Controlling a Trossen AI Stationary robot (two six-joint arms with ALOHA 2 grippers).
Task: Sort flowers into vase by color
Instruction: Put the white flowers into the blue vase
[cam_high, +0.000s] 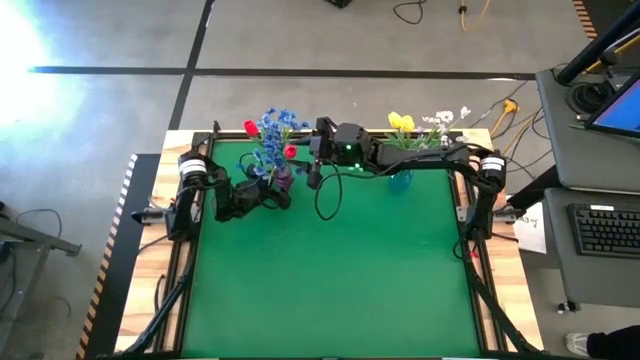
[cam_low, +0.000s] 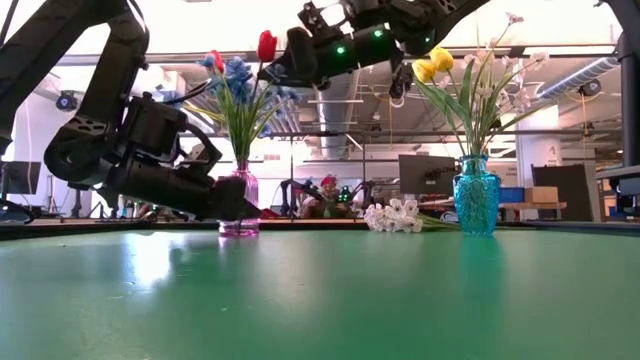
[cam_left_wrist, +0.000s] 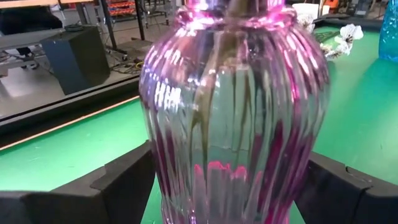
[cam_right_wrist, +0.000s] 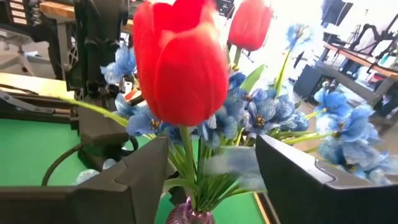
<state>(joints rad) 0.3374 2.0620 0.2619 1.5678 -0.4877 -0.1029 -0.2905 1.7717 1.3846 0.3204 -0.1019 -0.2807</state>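
Pink vase (cam_low: 239, 203) holds blue, red flowers (cam_low: 240, 75); both end effectors open around.

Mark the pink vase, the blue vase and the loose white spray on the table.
pink vase (cam_low: 239, 205): low view, on its glass body.
blue vase (cam_low: 477, 197): low view, on its ribbed belly.
white spray (cam_low: 393, 216): low view, on its blossoms lying on the table.

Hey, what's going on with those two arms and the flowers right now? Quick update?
Left gripper open around the pink vase. Right gripper open, a red tulip stem between its fingers above that vase. White blossoms still lie on the table by the blue vase.
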